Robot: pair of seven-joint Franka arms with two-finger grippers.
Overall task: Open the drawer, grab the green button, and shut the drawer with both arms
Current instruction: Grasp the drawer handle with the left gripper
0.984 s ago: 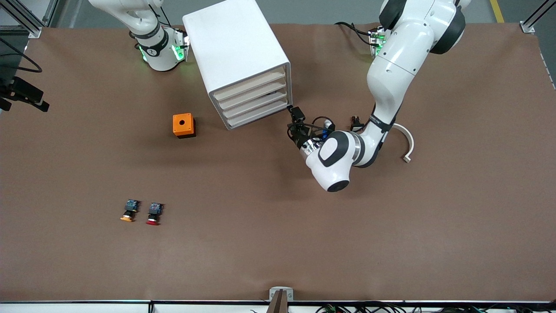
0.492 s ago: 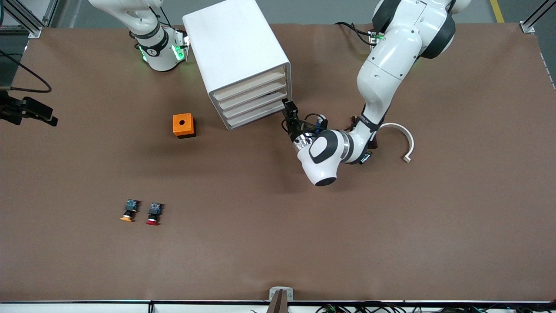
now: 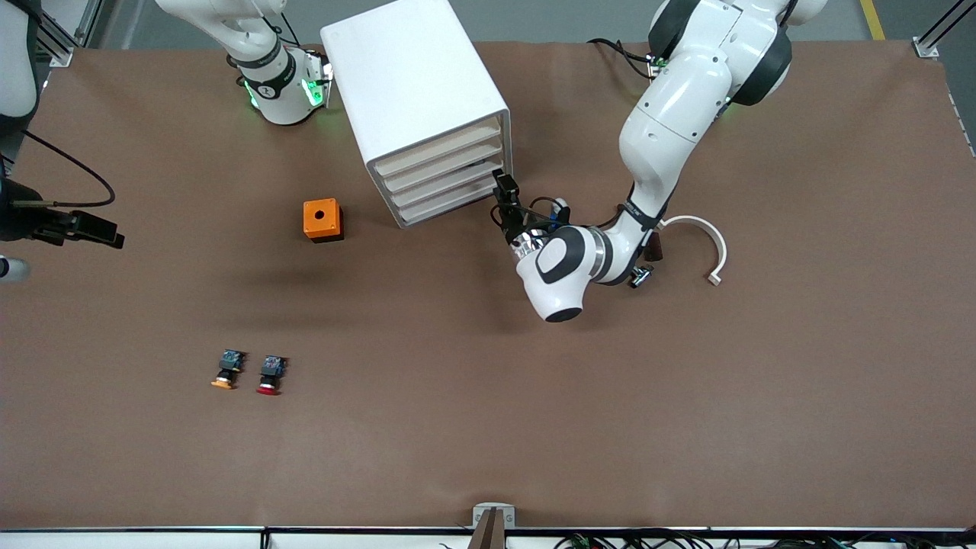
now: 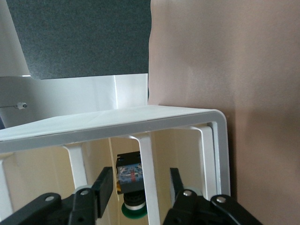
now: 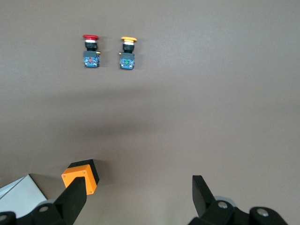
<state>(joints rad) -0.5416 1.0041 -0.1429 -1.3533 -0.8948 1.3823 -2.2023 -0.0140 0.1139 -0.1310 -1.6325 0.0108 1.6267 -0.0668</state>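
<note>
The white drawer cabinet stands near the robots' bases, and its drawer fronts look closed. My left gripper is at the cabinet's front corner by the lower drawers, level with them. In the left wrist view it is open and holds nothing, with a white front bar between its fingers. The green-capped button shows inside the cabinet just past that bar. My right gripper is open and empty, up over the table at the right arm's end.
An orange box with a round hole sits beside the cabinet and also shows in the right wrist view. An orange-capped button and a red-capped button lie nearer the front camera. A white curved piece lies by the left arm.
My left gripper has moved closer to the cabinet's front corner. My right gripper has come in over the table from its edge. Nothing was grasped.
</note>
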